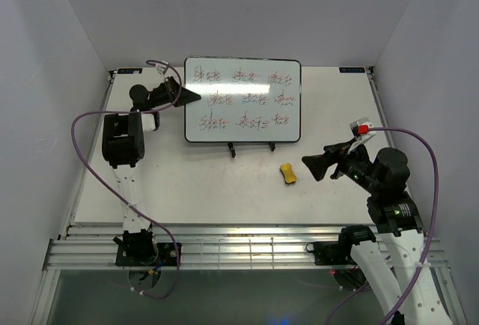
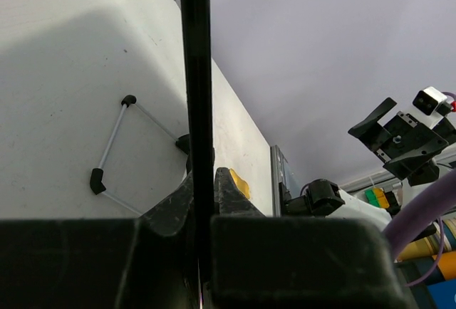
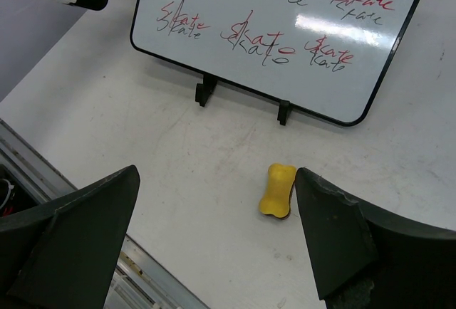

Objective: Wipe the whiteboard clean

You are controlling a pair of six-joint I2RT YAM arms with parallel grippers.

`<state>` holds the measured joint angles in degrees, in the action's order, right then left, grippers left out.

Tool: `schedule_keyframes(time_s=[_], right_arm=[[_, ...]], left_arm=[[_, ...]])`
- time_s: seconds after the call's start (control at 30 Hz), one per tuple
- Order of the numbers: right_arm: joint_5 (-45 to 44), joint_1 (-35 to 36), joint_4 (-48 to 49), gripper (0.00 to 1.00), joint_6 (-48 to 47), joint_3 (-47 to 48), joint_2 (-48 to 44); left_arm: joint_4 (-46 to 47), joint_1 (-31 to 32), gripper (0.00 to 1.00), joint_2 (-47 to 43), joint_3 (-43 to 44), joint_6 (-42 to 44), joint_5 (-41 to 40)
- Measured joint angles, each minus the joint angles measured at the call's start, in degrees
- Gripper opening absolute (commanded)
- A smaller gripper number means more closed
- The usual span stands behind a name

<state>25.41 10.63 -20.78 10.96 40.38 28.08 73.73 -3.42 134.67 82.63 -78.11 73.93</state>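
The whiteboard [image 1: 242, 100] stands on a wire easel at the back middle of the table, covered with red-and-black scribbles; it also shows in the right wrist view [image 3: 299, 31]. My left gripper [image 1: 193, 97] is shut on the board's left edge; in the left wrist view the black rim [image 2: 195, 74] runs between the fingers. A small yellow eraser [image 1: 288, 174] lies on the table in front of the board, seen too in the right wrist view [image 3: 277, 190]. My right gripper [image 1: 318, 166] is open and empty, hovering just right of the eraser.
The easel's black feet [image 1: 233, 150] stick out below the board's lower edge. The easel's wire legs [image 2: 110, 145] rest on the table behind the board. White walls enclose the table on three sides. A metal rail [image 1: 239, 250] runs along the near edge.
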Motion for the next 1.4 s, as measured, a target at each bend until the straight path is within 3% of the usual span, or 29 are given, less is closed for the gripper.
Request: schedule_keyframes(time_s=[0.37, 0.43, 0.5, 0.57, 0.8, 1.0, 1.13, 1.4], right_arm=[[-1.31, 0.00, 0.00, 0.94, 0.70, 0.00, 0.31], [-1.90, 0.00, 0.02, 0.98, 0.94, -0.07, 0.85], [-2.73, 0.00, 0.31, 0.91, 1.49, -0.46, 1.64], [-3.96, 0.00, 0.63, 0.90, 2.38, -1.25, 2.75], [-6.27, 0.00, 2.27, 0.91, 3.89, -3.72, 13.79], [-7.19, 3.26, 5.55, 1.00, 3.41, -5.42, 26.47], [-14.93, 12.44, 4.63, 0.84, 1.09, -2.36, 35.95], [-25.66, 19.19, 5.33, 0.75, -0.37, 0.02, 47.60]], left_arm=[[-0.28, -0.15, 0.00, -2.36, 0.00, -3.28, -2.38], [-0.39, -0.15, 0.00, -3.34, 0.00, -3.93, -2.86], [-0.50, -0.15, 0.00, -4.87, 0.00, -4.55, -3.30], [-0.66, -0.15, 0.00, -6.82, -0.15, -5.07, -3.56], [-1.88, -1.09, 0.00, -24.50, -10.73, -3.06, -6.25], [-12.11, -2.80, 0.00, -41.79, -15.93, 4.13, -8.28], [-17.25, -4.39, 0.00, -48.50, -16.79, 6.23, -9.29], [-24.83, -8.87, 0.00, -55.15, -20.44, 6.75, -9.81]])
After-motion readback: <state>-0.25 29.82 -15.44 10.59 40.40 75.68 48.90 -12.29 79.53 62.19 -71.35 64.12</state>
